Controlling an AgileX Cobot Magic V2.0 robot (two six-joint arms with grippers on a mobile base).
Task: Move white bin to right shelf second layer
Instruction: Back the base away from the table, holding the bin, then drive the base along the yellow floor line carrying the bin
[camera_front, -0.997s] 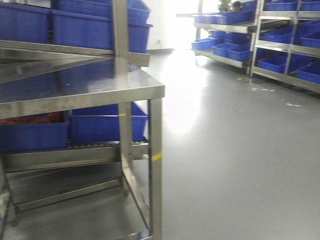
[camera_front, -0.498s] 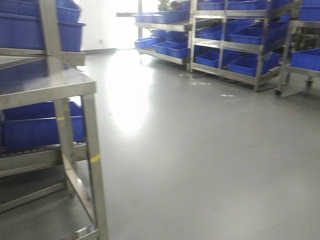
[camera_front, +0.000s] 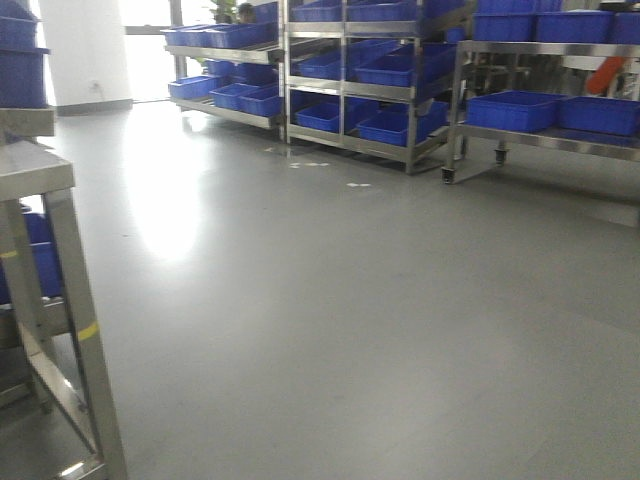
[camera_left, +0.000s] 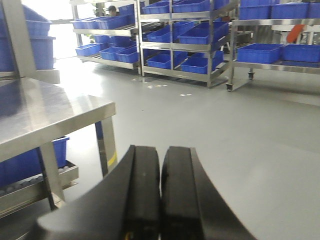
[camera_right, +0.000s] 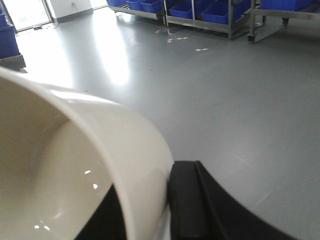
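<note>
- The grey floor takes up most of the room, glossy, with a bright glare patch on its left side that washes out detail.
- Steel racks loaded with blue crates line the far wall. Their tops run out of the front view.
- A separate rack on wheels stands to the right of them, cut off by the picture's edge.
- The steel counter stands at the left. The front view catches only its corner and two legs.
- More blue crates sit below the counter, half hidden by its frame.
- The white bin is up off the floor, tilted, well apart from every rack. Only part of its rim and glossy inside shows, and its base is out of view.
- The right end effector grips the bin's wall, one dark finger outside and the other just visible inside.
- The left end effector is clenched with nothing in it, fingers pressed together, hanging beside the counter's corner.
- An orange thing shows behind the wheeled rack, too blurred to identify.
- Someone's head shows behind the far crates, the rest hidden.
- There are small white marks on the floor near the racks.
</note>
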